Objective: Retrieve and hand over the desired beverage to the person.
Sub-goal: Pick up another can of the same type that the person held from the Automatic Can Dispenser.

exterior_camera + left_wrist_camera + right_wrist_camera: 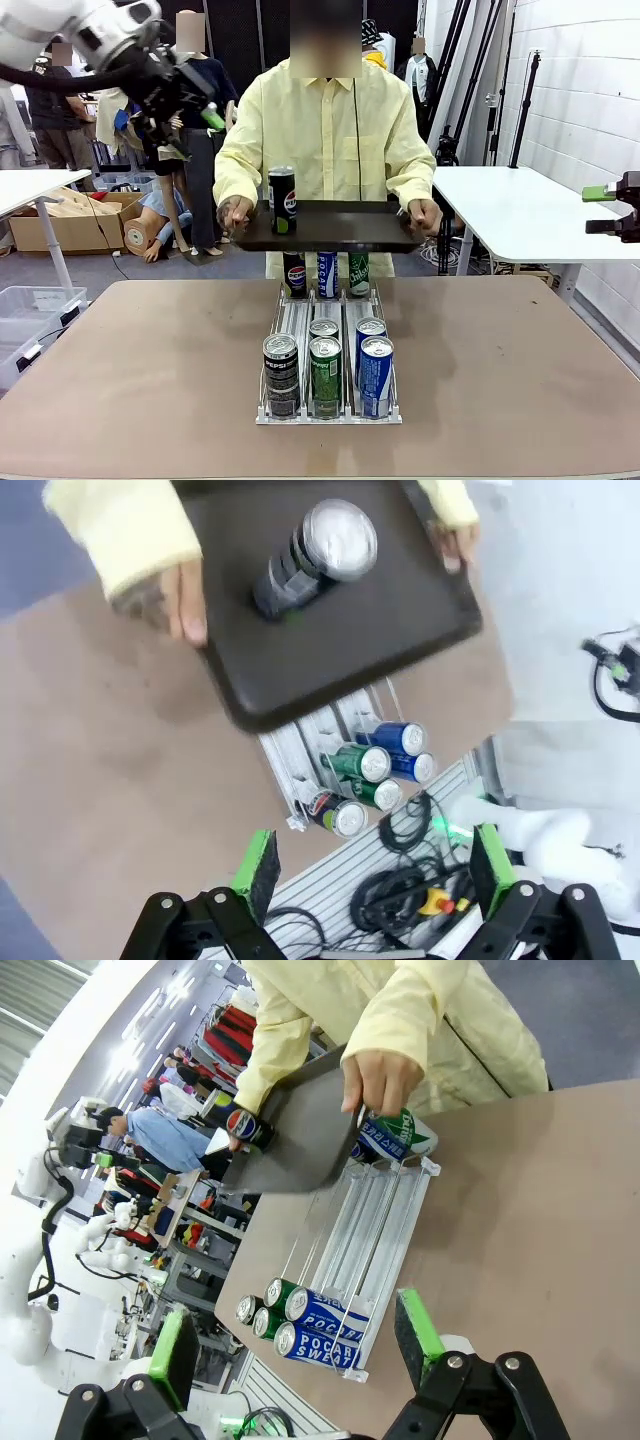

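A brown table (150,380) spans the near ground. At far right a white table (520,215) stands by a white panelled wall (590,90) — black stands (497,80) lean there. Far left: a second white table (30,185), a cardboard box (70,228) on the grey floor (150,270) — and a clear bin (30,305).

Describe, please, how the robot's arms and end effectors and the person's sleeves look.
The left arm is white and rounded, with a black cable along it. The left end effector and right end effector are black, each with two fingers bearing green pads. The person's sleeves are loose, long and pale yellow.
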`<state>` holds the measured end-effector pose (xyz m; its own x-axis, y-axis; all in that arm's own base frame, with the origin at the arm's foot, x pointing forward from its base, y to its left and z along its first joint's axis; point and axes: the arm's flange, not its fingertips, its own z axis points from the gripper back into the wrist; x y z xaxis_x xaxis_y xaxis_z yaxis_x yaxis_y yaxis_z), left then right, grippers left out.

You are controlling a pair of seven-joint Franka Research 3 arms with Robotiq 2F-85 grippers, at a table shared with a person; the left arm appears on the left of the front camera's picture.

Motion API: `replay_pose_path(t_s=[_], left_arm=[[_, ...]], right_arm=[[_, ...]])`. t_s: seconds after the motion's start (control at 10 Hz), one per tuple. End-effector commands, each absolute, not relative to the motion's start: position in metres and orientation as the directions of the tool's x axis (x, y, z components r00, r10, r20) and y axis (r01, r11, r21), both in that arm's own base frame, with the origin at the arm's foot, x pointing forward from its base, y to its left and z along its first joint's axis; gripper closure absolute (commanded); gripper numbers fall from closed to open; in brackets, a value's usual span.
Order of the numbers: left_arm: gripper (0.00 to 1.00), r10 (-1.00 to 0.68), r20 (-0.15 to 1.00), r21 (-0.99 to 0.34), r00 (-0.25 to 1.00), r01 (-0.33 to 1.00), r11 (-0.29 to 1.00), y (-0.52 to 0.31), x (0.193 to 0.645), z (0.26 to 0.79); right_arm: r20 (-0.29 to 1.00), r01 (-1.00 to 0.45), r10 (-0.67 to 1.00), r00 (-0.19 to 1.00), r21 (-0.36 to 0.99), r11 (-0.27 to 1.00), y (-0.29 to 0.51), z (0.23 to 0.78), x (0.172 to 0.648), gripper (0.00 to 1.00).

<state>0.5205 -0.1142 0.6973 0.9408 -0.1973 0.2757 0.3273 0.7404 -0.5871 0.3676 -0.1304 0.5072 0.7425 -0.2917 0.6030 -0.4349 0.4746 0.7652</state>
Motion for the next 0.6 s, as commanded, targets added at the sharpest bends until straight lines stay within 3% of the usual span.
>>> replay_pose_path(t_s=[0.0,0.5], left_arm=[[0.0,-0.172,0.256,-0.698,0.951,0.305,0.648,-0.074,0.502,0.67],[0.0,-0.115,0.225,-0.862,0.968,0.253,0.439,0.023,0.495,0.591]], right_arm=[[0.604,-0.442,-0.297,0.74,0.769,0.462,-0.129,0.508,0.369,0.0],[0.604,-0.442,-0.297,0.74,0.769,0.462,-0.129,0.508,0.369,0.0]])
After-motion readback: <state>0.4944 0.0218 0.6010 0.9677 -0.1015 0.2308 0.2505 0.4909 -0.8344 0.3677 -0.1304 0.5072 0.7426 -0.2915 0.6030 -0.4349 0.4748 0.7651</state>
